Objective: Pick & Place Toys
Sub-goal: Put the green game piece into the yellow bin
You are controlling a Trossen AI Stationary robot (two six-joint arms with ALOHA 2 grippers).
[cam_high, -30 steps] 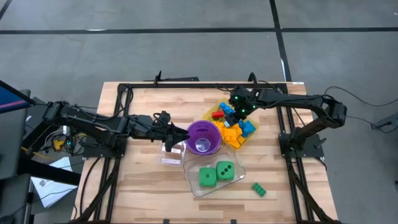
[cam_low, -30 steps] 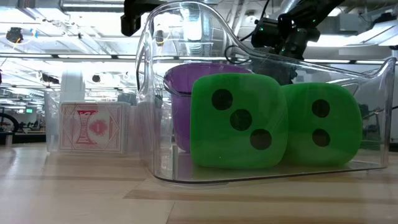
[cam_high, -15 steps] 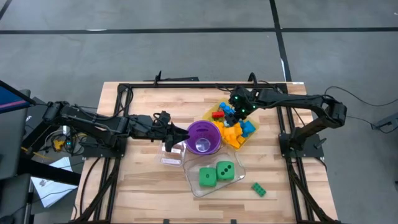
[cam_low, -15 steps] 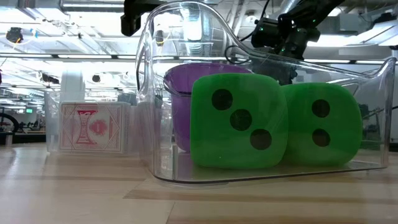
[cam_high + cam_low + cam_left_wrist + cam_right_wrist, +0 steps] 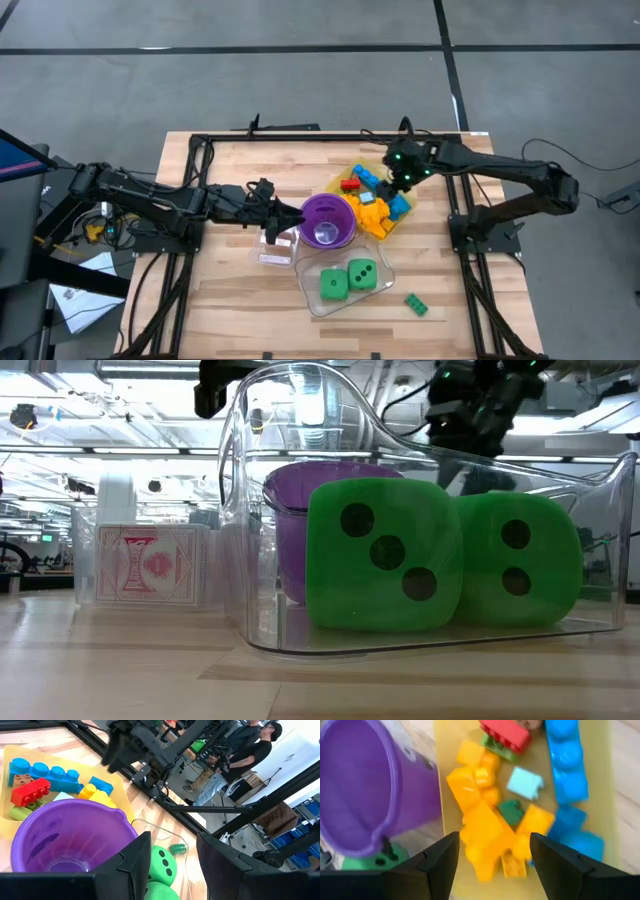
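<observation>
Several toys (image 5: 372, 203) lie in a yellow translucent tray (image 5: 601, 795): a long blue brick (image 5: 564, 760), a red brick (image 5: 505, 732), orange bricks (image 5: 480, 815) and small green and pale blue bits. My right gripper (image 5: 402, 172) hangs open and empty above them (image 5: 493, 837). Two green dotted dice (image 5: 334, 285) (image 5: 362, 273) rest on the floor of a clear tub (image 5: 240, 510). A green brick (image 5: 415, 304) lies on the table near the front right. My left gripper (image 5: 295, 214) is open and empty beside the purple cup (image 5: 327, 220).
The purple cup (image 5: 70, 840) stands between the tray and the clear tub. A second clear tub holding a card box (image 5: 145, 565) sits under my left arm. Black frame rails run along the table's far edge. A person (image 5: 250, 745) stands in the room beyond.
My right gripper has risen from the tray and gone a little toward the table's right edge, now open wider and empty. The toys lie where they were.
</observation>
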